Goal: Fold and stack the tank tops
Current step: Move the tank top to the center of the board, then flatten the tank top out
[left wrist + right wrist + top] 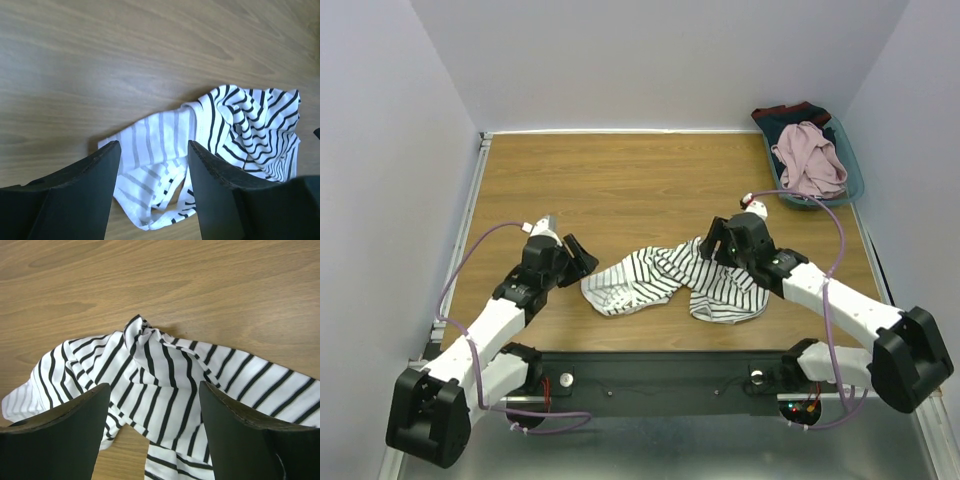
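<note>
A robot lab cell: plain white walls [650, 60] box in a wooden table [620, 180] with 2 bolted arms [490, 325].

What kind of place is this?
Probably a robot lab booth, not a house: plain walls box in a wooden table, with a left arm and right arm bolted at its edge.

One tank top [650, 280] at table [620, 180] centre, other tank top [810, 160] in far-right bin [857, 178]
</note>
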